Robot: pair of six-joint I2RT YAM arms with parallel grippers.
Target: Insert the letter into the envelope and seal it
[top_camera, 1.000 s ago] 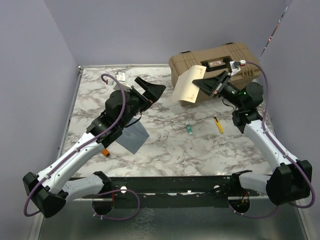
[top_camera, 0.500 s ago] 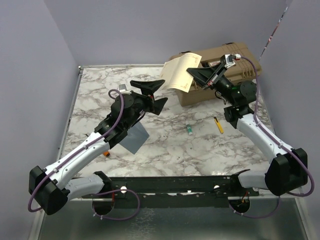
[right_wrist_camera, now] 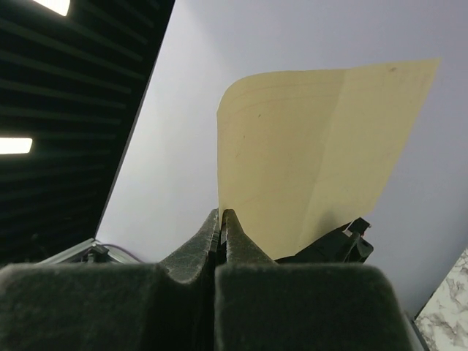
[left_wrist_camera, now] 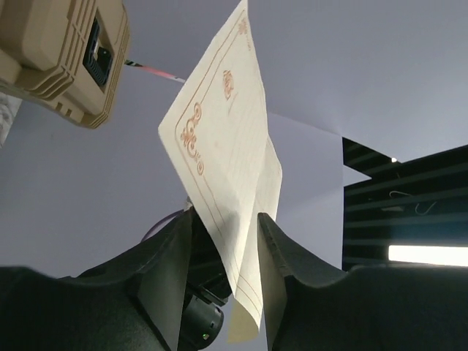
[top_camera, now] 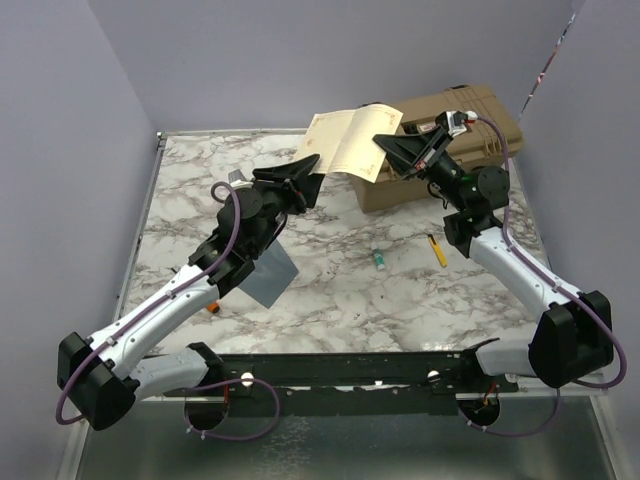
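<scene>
The cream letter [top_camera: 345, 143] with its reddish border hangs in the air above the table's back middle. My right gripper [top_camera: 388, 147] is shut on its right edge; in the right wrist view the fingertips [right_wrist_camera: 221, 213] pinch the sheet [right_wrist_camera: 314, 161]. My left gripper [top_camera: 308, 166] has come up to the sheet's left corner. In the left wrist view the letter [left_wrist_camera: 219, 146] passes between its jaws [left_wrist_camera: 225, 216], which are still apart with gaps on both sides. The slate-grey envelope [top_camera: 268, 275] lies flat on the marble table under the left arm, partly covered by it.
A tan hard case [top_camera: 470, 120] stands at the back right, behind the right gripper. A small green-and-white item [top_camera: 379, 258] and a yellow pen [top_camera: 437, 249] lie right of centre. An orange object [top_camera: 211, 305] sits beside the left forearm.
The right arm lifted the letter and carried it leftward. The left arm rose to meet it, and its wide-open jaws narrowed around the sheet's corner.
</scene>
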